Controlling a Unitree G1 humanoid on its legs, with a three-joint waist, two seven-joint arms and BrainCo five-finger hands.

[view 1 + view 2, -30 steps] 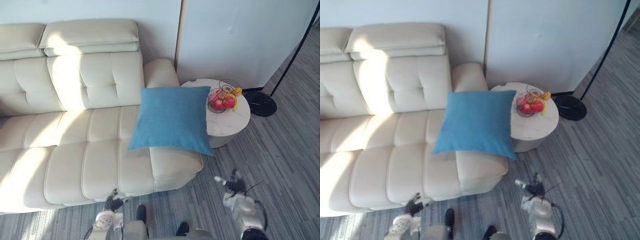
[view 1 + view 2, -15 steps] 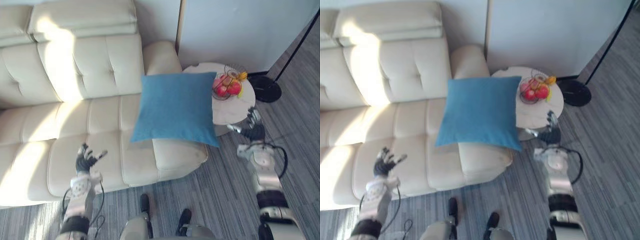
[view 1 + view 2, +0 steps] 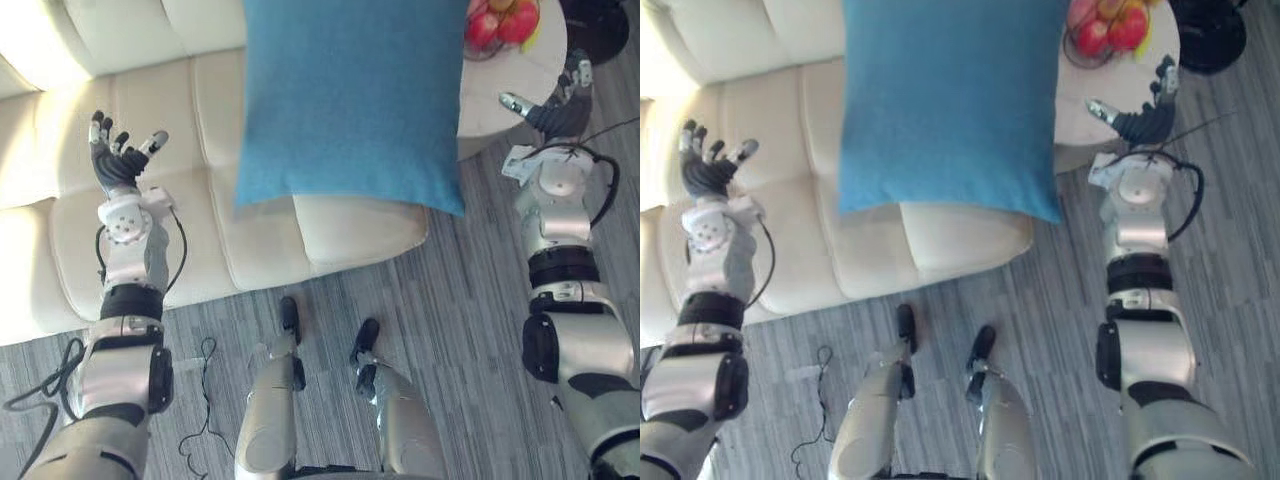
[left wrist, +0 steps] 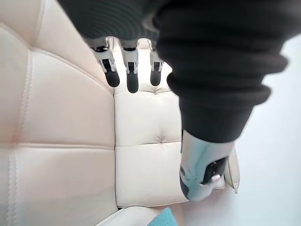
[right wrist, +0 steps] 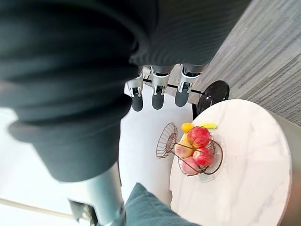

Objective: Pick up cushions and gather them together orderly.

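Note:
A large blue cushion (image 3: 350,100) lies on the right end of the cream sofa (image 3: 130,240), its lower right corner hanging past the sofa's right side. My left hand (image 3: 118,168) is raised over the sofa seat, well left of the cushion, open with spread fingers and holding nothing. My right hand (image 3: 556,108) is up on the cushion's right side, beside the round table (image 3: 515,90), also open and empty. In the left wrist view the straight fingers (image 4: 127,70) point at the sofa back, and a cushion corner (image 4: 163,220) peeks in. The right wrist view shows a cushion corner (image 5: 150,209) too.
A wire basket of red and yellow fruit (image 3: 500,18) stands on the white marble table, close to the cushion's right edge. A black lamp base (image 3: 605,15) sits on the grey striped floor (image 3: 470,300) behind the table.
Both arms have risen from low by the floor to either side of the cushion. The camera has tipped down and closer; the cushion stays put on the sofa.

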